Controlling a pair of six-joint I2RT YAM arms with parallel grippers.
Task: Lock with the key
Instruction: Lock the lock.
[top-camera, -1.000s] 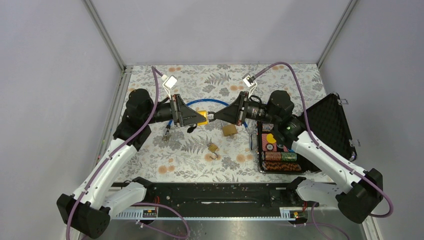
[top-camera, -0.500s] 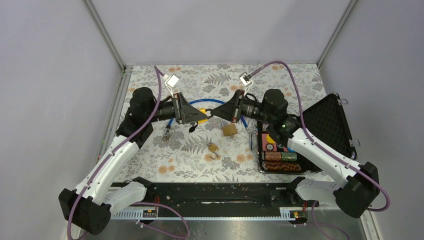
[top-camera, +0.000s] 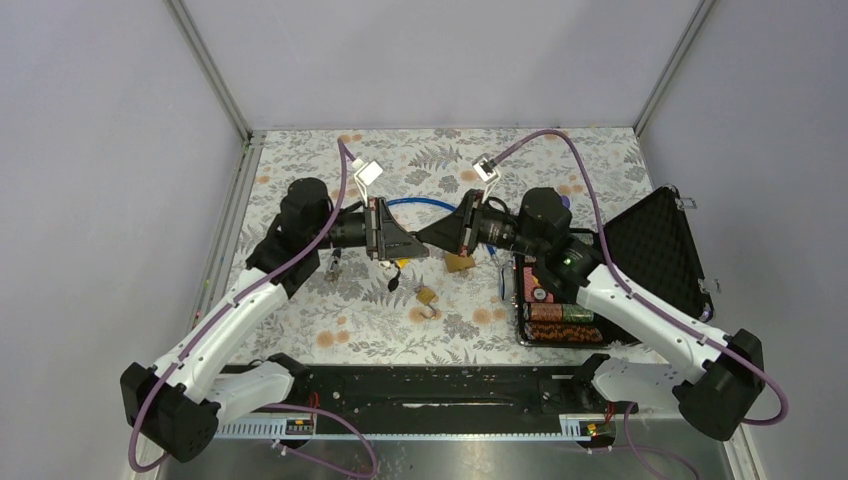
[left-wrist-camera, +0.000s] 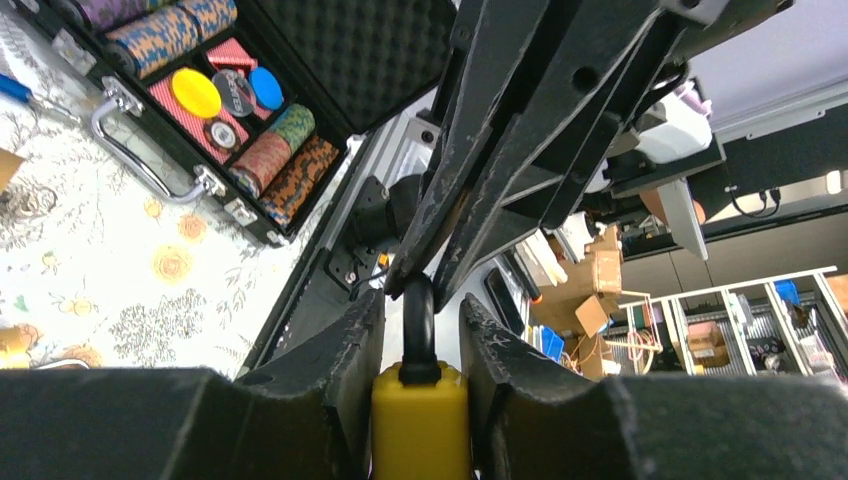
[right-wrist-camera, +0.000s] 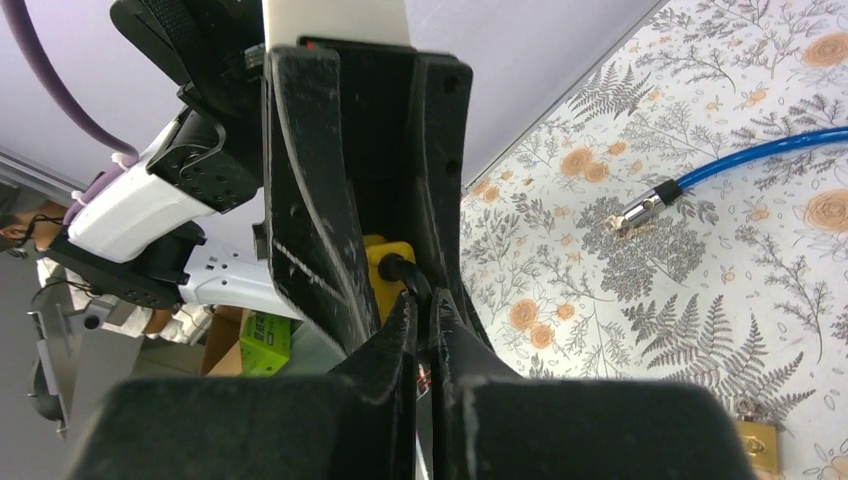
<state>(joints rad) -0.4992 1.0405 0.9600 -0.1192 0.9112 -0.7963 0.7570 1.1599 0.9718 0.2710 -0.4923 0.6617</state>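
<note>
While both arms meet in mid-air left of the poker chip case (top-camera: 655, 250): one yellow padlock (left-wrist-camera: 420, 420), held at both ends.
Left gripper (left-wrist-camera: 420, 300): clamped on the padlock's yellow body, above the floral cloth (top-camera: 400, 330), left of the case. Shackle (left-wrist-camera: 418, 340): black, projecting from the body toward the case, pinched at its top by the clenched right gripper (right-wrist-camera: 421, 300). Key: not identifiable in any view. Handling note, as judged: hold the body rigid and drive the shackle straight along its own legs, no twist, so it seats without levering out of either grip.
</note>
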